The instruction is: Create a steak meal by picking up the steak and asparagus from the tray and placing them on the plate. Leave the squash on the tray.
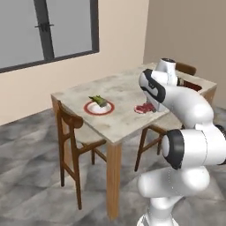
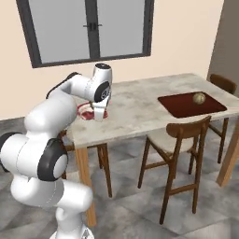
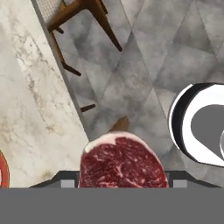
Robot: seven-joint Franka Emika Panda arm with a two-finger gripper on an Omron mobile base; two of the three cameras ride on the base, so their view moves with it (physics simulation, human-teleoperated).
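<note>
steak (image 3: 122, 162) fills the low centre of the hand view, seated between the gripper (image 3: 122, 183) tips; deep red slab, fine pale marbling, cream fat edge round the top; jaws closed on it, partway in, holding it

under it in the hand view: table edge (image 3: 26, 109) on the left, marbled beige top, grey tiled floor to the right; steak hangs across that edge, partly out over the floor; thin slice of the plate's red rim (image 3: 3, 170) at far left, apart from the steak

left base view: steak (image 1: 144, 108) shows as a small red patch just beside the arm's wrist, over the near side of the table (image 1: 114, 119), right of the plate (image 1: 99, 108); whether it touches the tabletop, cannot tell from here; asparagus (image 1: 99, 101) already lies on the plate, dark green bundle angled across the white centre; the hand view gives none of that

right base view: gripper (image 2: 99, 113) points down at the table's left end, its lower end white, steak barely a red sliver there; plate (image 2: 84, 111) mostly hidden behind the hand; farther right the tray (image 2: 191, 105), dark red-brown, sits at the table's far end, well apart from the gripper; squash (image 2: 199, 97) on it, pale tan-green ball near the tray's back edge; the left base view catches just a corner of the tray (image 1: 193, 85) behind the arm
</note>
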